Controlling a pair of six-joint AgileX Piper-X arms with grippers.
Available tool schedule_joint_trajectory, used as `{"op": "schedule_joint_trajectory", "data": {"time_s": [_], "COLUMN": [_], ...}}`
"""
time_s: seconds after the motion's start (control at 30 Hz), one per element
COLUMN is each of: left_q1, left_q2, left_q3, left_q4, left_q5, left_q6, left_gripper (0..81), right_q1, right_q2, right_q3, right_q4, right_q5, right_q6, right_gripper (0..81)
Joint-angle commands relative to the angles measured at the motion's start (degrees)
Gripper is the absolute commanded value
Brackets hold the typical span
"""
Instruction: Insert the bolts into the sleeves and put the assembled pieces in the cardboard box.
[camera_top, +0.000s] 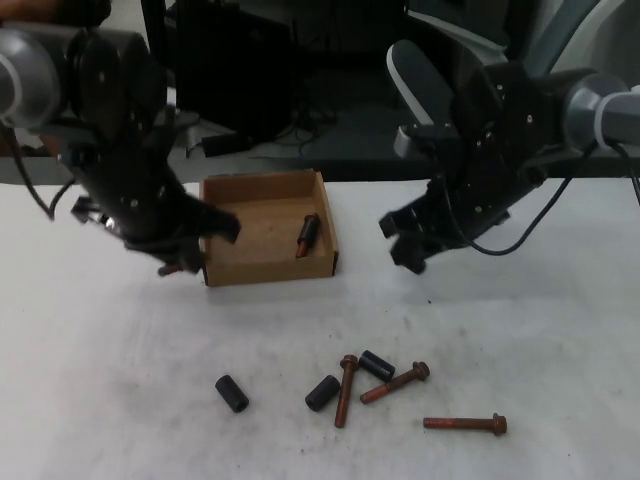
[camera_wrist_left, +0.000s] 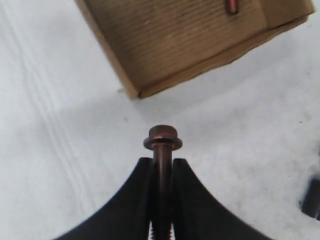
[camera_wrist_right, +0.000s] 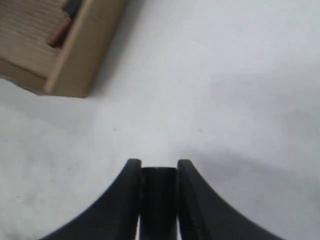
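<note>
- The left gripper (camera_wrist_left: 162, 164), with black fingers, was clamped on the shank of a rusty brown flange-headed metal bolt (camera_wrist_left: 162, 141), whose head stuck out past the fingertips
- This gripper hung just beside the left front corner of the open brown cardboard box (camera_top: 270, 268), above the white bench top (camera_top: 100, 400)
- A short black cylindrical sleeve (camera_top: 231, 393) lay alone on the bench, in front of the box on its left side and well apart from it
- Inside the box, near its right wall, lay one assembled piece (camera_top: 307, 235): a rusty bolt pushed into a black sleeve, the sleeve end farther back
- In front of the box's right corner and well apart from it, a second black sleeve (camera_top: 322, 393) lay just beside a loose rusty bolt (camera_top: 345, 390), which pointed roughly toward the box, head nearest it
- Slightly further right of the box corner, a third black sleeve (camera_top: 376, 364) lay just beside a slanted rusty bolt (camera_top: 395, 383); whether the two touched could not be told
- The right gripper (camera_wrist_right: 159, 167) hung to the right of the box, apart from its right wall and above the bench, with its black fingers closed on a black tubular sleeve (camera_wrist_right: 159, 200) held between them
- The last rusty bolt (camera_top: 465, 424) lay on its side, the farthest right of the box and well apart from it, its head turned away from the other loose parts
</note>
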Motion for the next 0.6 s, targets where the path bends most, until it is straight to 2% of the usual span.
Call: {"op": "schedule_joint_trajectory", "data": {"time_s": [0.0,0.23,0.57], "left_q1": [-0.2,-0.4,-0.4], "left_q2": [-0.7,-1.3,-4.9], "left_q3": [2.5,9.6,16.5], "left_q4": [-1.5,-8.8,-19.3], "left_q5": [-2.4,-4.9,-8.1], "left_q6": [-0.7,-4.6,-6.4], "left_gripper": [0.6,0.6,0.6], "right_q1": [0.0,0.0,0.5], "right_q2": [-1.4,-2.6,-3.0], "right_q3": [-0.1,-0.1,1.0], "right_q4": [1.9,1.4,-2.6], "right_q5": [4.8,17.1,16.0], "right_q6": [-1.3,-2.5,0.4], "right_gripper": [0.2,0.2,0.2]}}
